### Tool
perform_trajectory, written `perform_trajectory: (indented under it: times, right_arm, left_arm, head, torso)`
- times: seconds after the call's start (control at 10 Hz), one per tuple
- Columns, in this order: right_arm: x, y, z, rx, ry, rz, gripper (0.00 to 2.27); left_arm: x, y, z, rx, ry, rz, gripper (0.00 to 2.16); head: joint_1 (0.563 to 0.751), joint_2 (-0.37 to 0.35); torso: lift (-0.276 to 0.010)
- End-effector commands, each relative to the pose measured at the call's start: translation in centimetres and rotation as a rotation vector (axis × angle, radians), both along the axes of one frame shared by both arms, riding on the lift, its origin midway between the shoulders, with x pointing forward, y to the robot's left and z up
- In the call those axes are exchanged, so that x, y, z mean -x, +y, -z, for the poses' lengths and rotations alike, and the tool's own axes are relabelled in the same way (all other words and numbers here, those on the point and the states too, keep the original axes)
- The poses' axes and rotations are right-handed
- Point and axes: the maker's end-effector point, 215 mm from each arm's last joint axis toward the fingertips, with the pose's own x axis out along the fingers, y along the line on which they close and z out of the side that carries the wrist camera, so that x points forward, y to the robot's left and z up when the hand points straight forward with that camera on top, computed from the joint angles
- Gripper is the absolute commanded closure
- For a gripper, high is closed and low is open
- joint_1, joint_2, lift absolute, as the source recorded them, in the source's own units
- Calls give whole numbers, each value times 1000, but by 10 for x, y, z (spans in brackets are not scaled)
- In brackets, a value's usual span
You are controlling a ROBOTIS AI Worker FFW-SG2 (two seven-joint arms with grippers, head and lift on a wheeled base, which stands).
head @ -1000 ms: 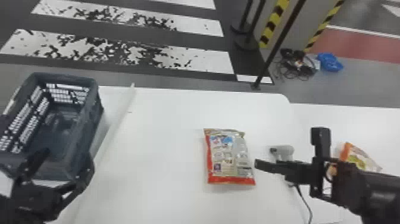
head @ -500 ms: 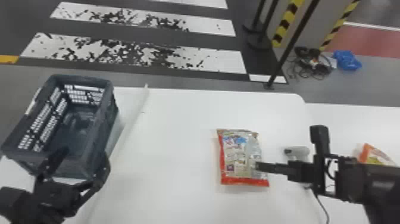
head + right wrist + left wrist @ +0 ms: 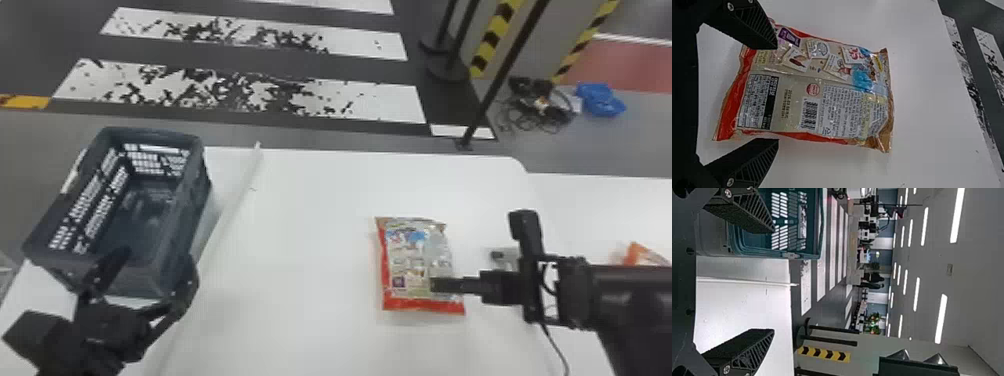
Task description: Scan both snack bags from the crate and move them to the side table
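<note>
Snack bag [image 3: 417, 265]: flat on its front on the work table, just beyond the right pincer's tips, one of which overlaps its red-ended corner in the wrist view; I can't tell whether they touch
Snack bag's look: plump and glossy, back panel uppermost, beige and silvery, with a barcode, a dark-headed table, small print, a round red stamp, a purple patch and blue artwork
Snack bag's edges: broad red band at the end nearer the right pincer, red along the sides, tan and crinkled at the far end
Right pincer [image 3: 437, 285]: released, fingers spread well apart, reaching over the bag from the right
Pale scanner [image 3: 504, 256]: just beyond the right pincer's body, partly hidden by it
Work table [image 3: 310, 215]: white, under the bag and the right pincer's tips
Second snack bag [image 3: 642, 254]: orange at the part that shows, to the right of the right pincer and partly behind its arm, on the side table
Side table [image 3: 605, 207]: white, beyond and to the right of the right pincer
Crate [image 3: 192, 210]: dark blue-grey, slatted, well left of the right pincer, just beyond the left one
Left pincer [image 3: 156, 262]: also released, fingers parted, by the crate's near end
</note>
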Motion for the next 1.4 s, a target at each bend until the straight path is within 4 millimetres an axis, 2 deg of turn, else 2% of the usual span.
perform_trajectory:
  times: [0.0,0.2,0.3,0.4,0.5,0.6,0.7,1.0,1.3]
  right_arm:
    - [-1,2,10,24,11,-24,97]
    - [-1,7,22,35,36,-56,134]
    - [1,8,27,51,44,-69,326]
    - [0,9,30,74,40,-88,829]
    - [-1,7,33,104,30,-104,1669]
    - [-10,6,29,128,-33,-129,2118]
    - [-16,3,25,143,-83,-138,2246]
    - [-21,-13,-6,130,-157,-84,2246]
    - [-36,-51,-52,95,-224,34,2246]
  left_arm:
    - [0,1,1,-1,1,0,97]
    - [0,1,-2,-2,-11,-1,97]
    - [0,2,-2,-1,-12,-3,97]
    - [0,2,-2,-2,-13,-3,97]
    - [0,2,-3,-2,-18,-3,97]
    - [0,2,-3,-2,-18,-3,97]
    - [0,2,-4,-2,-19,-3,97]
    - [0,2,-4,-4,-21,-3,97]
    - [0,2,-4,-5,-19,-2,97]
  head:
    - [695,-129]
    - [695,-121]
    - [695,-117]
    - [695,-115]
    - [695,-114]
    - [695,-114]
    - [695,-115]
    - [695,-126]
    - [695,-156]
  torso:
    - [-29]
    - [-29]
    - [-29]
    - [-29]
    - [-29]
    - [-29]
    - [-29]
    - [-29]
    - [-29]
